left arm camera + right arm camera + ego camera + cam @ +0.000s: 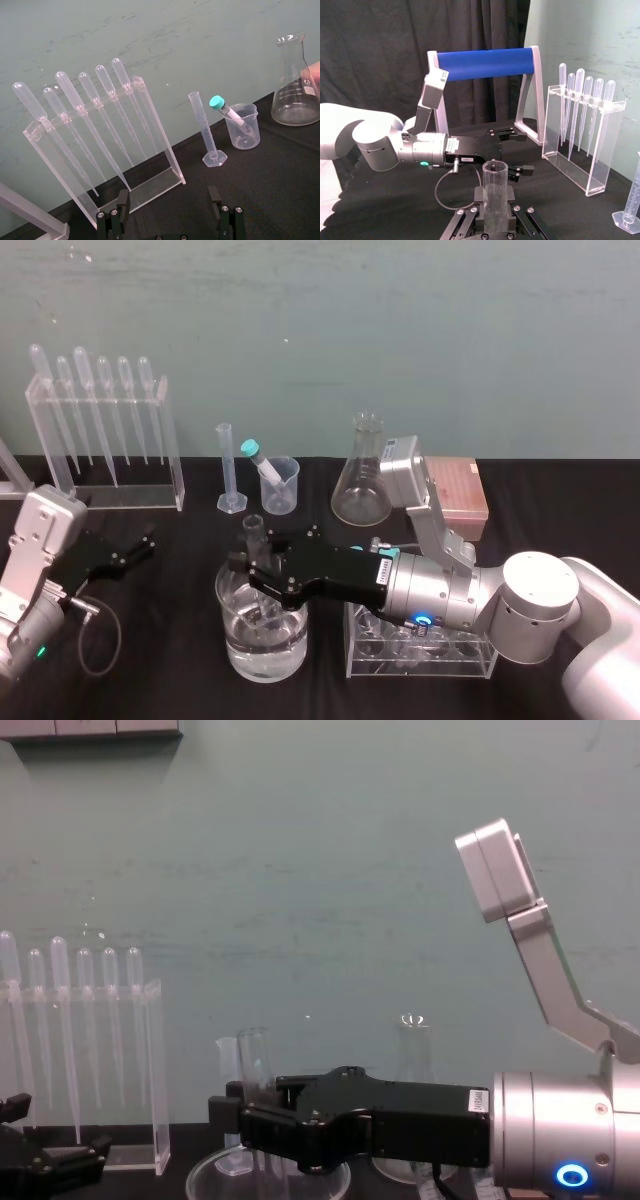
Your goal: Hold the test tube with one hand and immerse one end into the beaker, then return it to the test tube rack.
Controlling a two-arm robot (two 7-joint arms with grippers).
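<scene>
- Your right gripper [252,572] reached in from the lower right of the head view to just left of centre, with its jaws closed around the test tube [253,532].
- The test tube stood upright between those jaws, its open top rising above them. In the right wrist view it [495,192] sat squarely in the middle of the jaws, gripped on both sides.
- Below the jaws the tube ran down into the mouth of the wide glass beaker [262,655] holding clear liquid, at lower centre of the head view. You could not tell whether the tube's lower end touched the liquid.
- A small plastic beaker [283,487] stood well apart from the tube, farther up the frame, between a measuring cylinder [228,472] and a conical flask [362,480]. A teal-capped tube [262,464] leaned inside it.
- The test tube rack [482,665] sat on the dark tabletop [160,685] at lower right of the head view, partly under your right arm and beside the wide beaker.
- Your left gripper [140,552] lay low at the left edge of the head view, its jaws spread wide and holding nothing. Its wrist view looked toward a pipette stand [165,165].
</scene>
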